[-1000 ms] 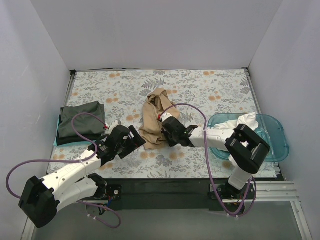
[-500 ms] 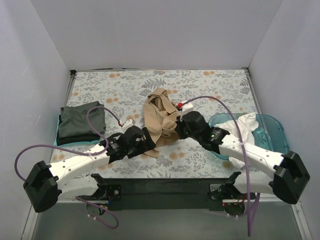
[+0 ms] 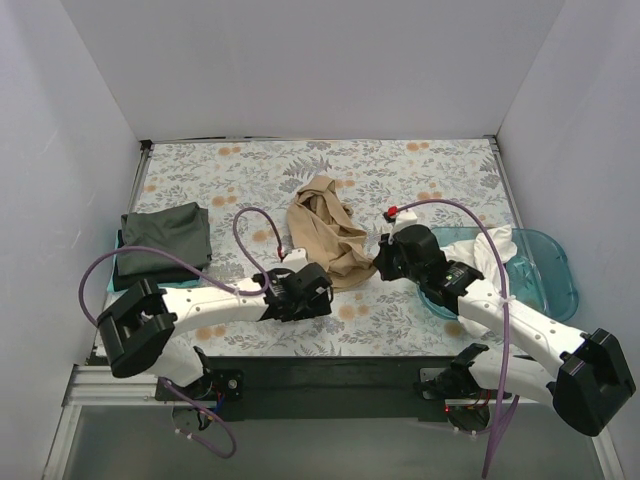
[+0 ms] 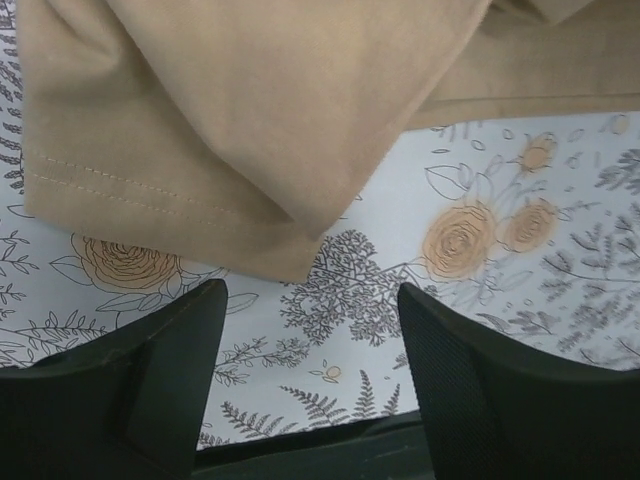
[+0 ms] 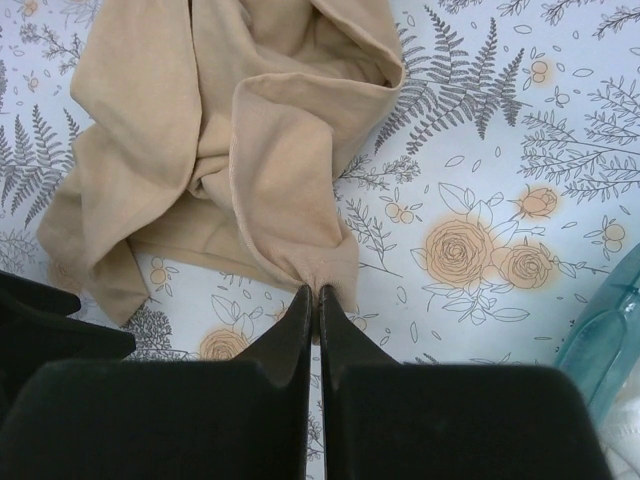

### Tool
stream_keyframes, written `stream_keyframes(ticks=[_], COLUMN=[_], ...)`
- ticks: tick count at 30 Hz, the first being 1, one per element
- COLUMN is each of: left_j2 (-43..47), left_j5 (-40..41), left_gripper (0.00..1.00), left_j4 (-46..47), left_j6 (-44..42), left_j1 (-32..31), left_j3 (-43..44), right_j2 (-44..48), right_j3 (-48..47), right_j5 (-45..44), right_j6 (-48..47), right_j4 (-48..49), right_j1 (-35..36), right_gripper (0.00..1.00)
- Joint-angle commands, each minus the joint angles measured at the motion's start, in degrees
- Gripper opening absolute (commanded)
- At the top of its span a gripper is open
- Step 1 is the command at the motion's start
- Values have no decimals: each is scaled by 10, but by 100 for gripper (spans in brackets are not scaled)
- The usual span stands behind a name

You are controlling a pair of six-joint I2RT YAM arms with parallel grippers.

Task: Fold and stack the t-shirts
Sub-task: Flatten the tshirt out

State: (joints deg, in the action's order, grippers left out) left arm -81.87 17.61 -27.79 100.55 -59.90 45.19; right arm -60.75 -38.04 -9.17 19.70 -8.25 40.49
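A crumpled tan t-shirt [image 3: 325, 230] lies in the middle of the floral table covering. My right gripper [image 3: 376, 264] is shut on its right edge; in the right wrist view the tips [image 5: 318, 295] pinch a pucker of tan cloth [image 5: 270, 150]. My left gripper [image 3: 312, 297] is open and empty, just in front of the shirt's near hem [image 4: 200, 150], with bare covering between the fingers [image 4: 450, 370]. A folded dark grey-green t-shirt [image 3: 163, 243] lies at the left. White t-shirts [image 3: 487, 250] sit in the teal tub.
The translucent teal tub [image 3: 550, 275] stands at the right, close behind my right arm. White walls close in the table on three sides. The table's dark front edge [image 3: 330, 370] runs just below both grippers.
My right gripper has lifted the tan shirt's edge and pulled it a little to the right. My left gripper has slid right along the table's front to the shirt's near hem.
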Motion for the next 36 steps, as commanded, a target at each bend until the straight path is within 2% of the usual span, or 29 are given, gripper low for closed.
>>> stream_keyframes(ticks=[1, 10, 16, 19, 22, 23, 29, 36], left_j2=[-27, -114, -163, -182, -194, -200, -168, -12], left_j5=[38, 102, 135, 135, 136, 141, 187, 215], left_gripper=[65, 56, 43, 30, 4, 0, 0, 0], left_j4=[-26, -83, -154, -164, -167, -169, -209, -158], left_j6=[12, 45, 72, 76, 77, 79, 107, 55], left_j1=[-4, -3, -3, -4, -3, -3, -3, -4], left_j3=[30, 86, 127, 134, 138, 140, 151, 123], right_j2=[11, 18, 27, 31, 35, 37, 54, 78], right_j3=[1, 17, 25, 29, 32, 35, 37, 14], right_j5=[13, 33, 28, 28, 27, 27, 28, 42], right_j6=[2, -1, -4, -4, -7, -9, -28, -36], right_j4=[8, 9, 8, 8, 8, 9, 8, -5], right_j1=[-2, -2, -2, -3, -3, -3, -4, -3], right_gripper=[1, 1, 1, 1, 1, 1, 1, 1])
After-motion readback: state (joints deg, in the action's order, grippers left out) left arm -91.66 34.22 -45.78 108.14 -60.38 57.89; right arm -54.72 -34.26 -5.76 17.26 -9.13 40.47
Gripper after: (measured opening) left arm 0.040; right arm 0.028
